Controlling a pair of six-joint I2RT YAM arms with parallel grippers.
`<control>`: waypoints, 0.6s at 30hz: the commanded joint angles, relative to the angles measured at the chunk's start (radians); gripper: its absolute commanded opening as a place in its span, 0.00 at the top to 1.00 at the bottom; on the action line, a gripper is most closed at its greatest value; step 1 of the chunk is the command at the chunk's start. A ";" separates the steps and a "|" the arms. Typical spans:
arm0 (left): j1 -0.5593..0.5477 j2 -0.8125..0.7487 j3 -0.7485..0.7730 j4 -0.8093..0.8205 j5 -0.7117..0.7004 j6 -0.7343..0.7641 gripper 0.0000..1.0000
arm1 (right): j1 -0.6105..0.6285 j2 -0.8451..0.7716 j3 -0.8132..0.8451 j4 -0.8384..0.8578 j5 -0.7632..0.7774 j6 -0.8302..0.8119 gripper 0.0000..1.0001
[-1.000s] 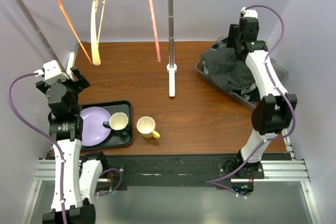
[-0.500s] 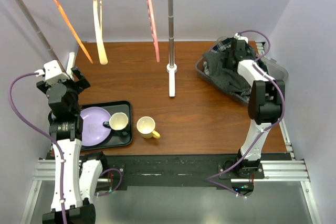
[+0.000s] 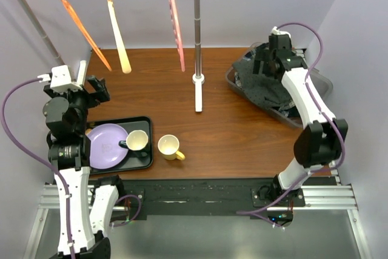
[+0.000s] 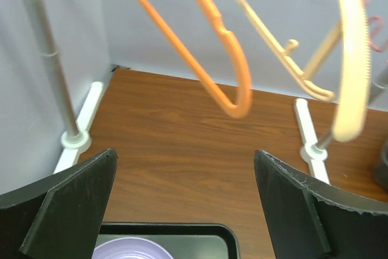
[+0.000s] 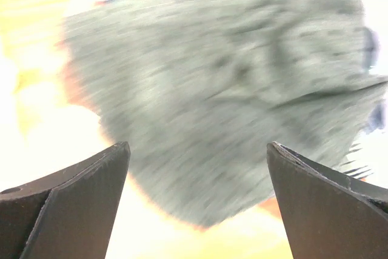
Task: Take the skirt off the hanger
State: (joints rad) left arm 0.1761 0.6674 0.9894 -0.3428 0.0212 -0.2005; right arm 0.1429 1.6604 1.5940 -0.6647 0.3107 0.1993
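**Q:** Brown wooden bench point(image 3: 230, 131), seen from above: what is it carrying?
**A:** It is carrying a white rack point(image 3: 197, 28) along the back, a clear bin point(image 3: 322, 82) at the far right, and a black tray point(image 3: 142, 119) at the near left.

**Q:** Where is the skirt lying?
**A:** A dark grey garment, taken to be the skirt point(image 3: 262, 86), is lying heaped in the bin, well apart from the rack. The right wrist view is showing the same cloth point(image 5: 230, 77), too blurred for its folds to be read.

**Q:** What are the hangers showing?
**A:** Three are hanging from the rail: an orange hanger point(image 3: 85, 31), a cream hanger point(image 3: 118, 34) and a pink hanger point(image 3: 176, 22). All three are hanging bare, and no cloth is clinging to any of them.

**Q:** How are the jaws standing?
**A:** The right arm point(image 3: 306, 92) is reaching over the bin. The right jaws are standing wide apart above the grey cloth and gripping nothing. The left arm point(image 3: 66, 119) is pointing toward the rack. The left jaws are likewise standing apart, with bench, hangers, rack and tray showing between them.

**Q:** How far along is the task?
**A:** Judging from this layout, the removal is looking complete, since the skirt is off its hanger and deposited. What is left appears to be only drawing the right arm clear of the bin. Which hanger carried the skirt cannot be told.
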 commanded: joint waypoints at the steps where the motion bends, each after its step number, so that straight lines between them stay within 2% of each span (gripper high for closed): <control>1: -0.003 -0.031 0.043 -0.018 0.215 -0.013 0.00 | 0.116 -0.111 0.076 -0.151 -0.191 0.081 0.01; 4: -0.004 -0.100 -0.014 0.052 0.409 -0.032 0.00 | 0.173 -0.206 -0.010 -0.148 -0.332 0.115 0.01; 8: -0.006 -0.175 -0.067 0.090 0.595 -0.094 0.00 | 0.219 -0.409 -0.147 -0.102 -0.354 0.184 0.01; 16: -0.015 -0.265 -0.107 0.093 0.692 -0.178 0.00 | 0.221 -0.623 -0.235 -0.105 -0.495 0.281 0.01; 18: -0.020 -0.273 -0.112 0.091 0.697 -0.197 0.00 | 0.221 -0.665 -0.282 -0.076 -0.577 0.299 0.01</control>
State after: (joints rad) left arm 0.1669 0.4149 0.8841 -0.2798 0.6426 -0.3294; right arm 0.3645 1.0580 1.3689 -0.7700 -0.1173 0.4313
